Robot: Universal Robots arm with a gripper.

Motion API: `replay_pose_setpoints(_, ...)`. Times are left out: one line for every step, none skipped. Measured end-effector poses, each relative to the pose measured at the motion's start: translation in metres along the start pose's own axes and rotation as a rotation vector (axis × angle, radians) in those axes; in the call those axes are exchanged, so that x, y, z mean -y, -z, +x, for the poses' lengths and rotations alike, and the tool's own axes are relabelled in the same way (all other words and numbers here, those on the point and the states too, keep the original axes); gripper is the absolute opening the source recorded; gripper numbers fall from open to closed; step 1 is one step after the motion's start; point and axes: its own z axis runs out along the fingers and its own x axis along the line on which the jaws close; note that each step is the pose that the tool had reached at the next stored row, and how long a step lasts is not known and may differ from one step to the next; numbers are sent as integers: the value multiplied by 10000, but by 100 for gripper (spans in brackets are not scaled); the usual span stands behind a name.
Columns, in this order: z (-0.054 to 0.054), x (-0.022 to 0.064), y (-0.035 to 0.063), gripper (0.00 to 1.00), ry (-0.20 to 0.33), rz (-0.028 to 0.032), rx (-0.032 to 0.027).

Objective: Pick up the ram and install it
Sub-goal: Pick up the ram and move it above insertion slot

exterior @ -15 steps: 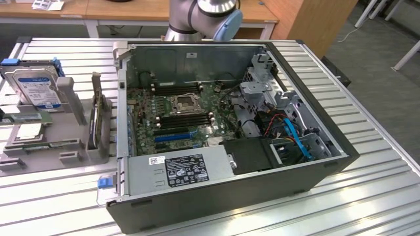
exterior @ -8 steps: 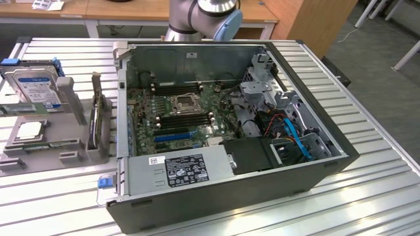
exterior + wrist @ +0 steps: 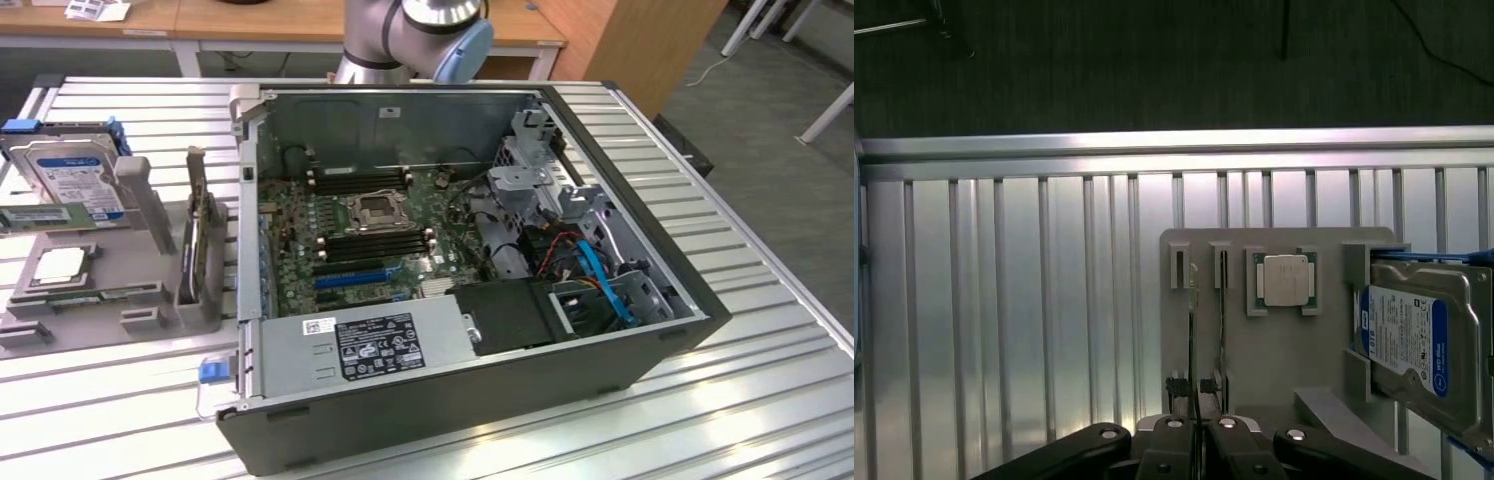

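The claw (image 3: 1197,432) is seen closed, fingertips pressed together with the ram caught between them. It is hung well above the grey holder (image 3: 1274,360) on the slatted worktop (image 3: 1004,300).

The ram (image 3: 47,218) is found above that holder at the exterior view's left. It is a green stick with a white label, hanging from the claw and seen in front of the hard drive (image 3: 74,170). Its upper edge is pinched from above. It is gripped and lifted, so the pick-up is judged done.

The processor (image 3: 60,265) is laid flat in a recess of its own. Each part seems to be given a fixed seat so that it can be found reliably. From the wrist, two thin strips (image 3: 1192,320) are seen edge-on near the processor, one in slotted blocks and the other in the claw. The one in the claw is the ram.

The computer case (image 3: 441,400) is laid on its side with the panel off, so the board faces upward. The black memory slots (image 3: 380,240) are seen empty and can be reached from above. The arm (image 3: 414,30) is glimpsed behind the case.
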Motion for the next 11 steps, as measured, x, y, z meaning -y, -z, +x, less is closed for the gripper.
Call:
replay_pose_setpoints(0, 0, 0, 12, -1, 0, 0)
replay_pose_setpoints(0, 0, 4, 12, -1, -2, -2)
replay_pose_setpoints(0, 0, 20, 12, 0, -4, -4)
replay_pose_setpoints(-1, 0, 35, 12, -1, -4, -3)
replay_pose_setpoints(-1, 0, 36, 12, -1, 0, -1)
replay_pose_setpoints(-1, 5, 35, 12, -1, 1, 1)
replay_pose_setpoints(-2, 20, 36, 12, -1, 1, 0)
replay_pose_setpoints(-3, 46, 37, 12, -1, -1, -1)
replay_pose_setpoints(-4, 77, 38, 12, -1, -2, -1)
replay_pose_setpoints(-6, 112, 37, 12, -1, -2, 0)
replay_pose_setpoints(-9, 152, 37, 12, -2, -4, 1)
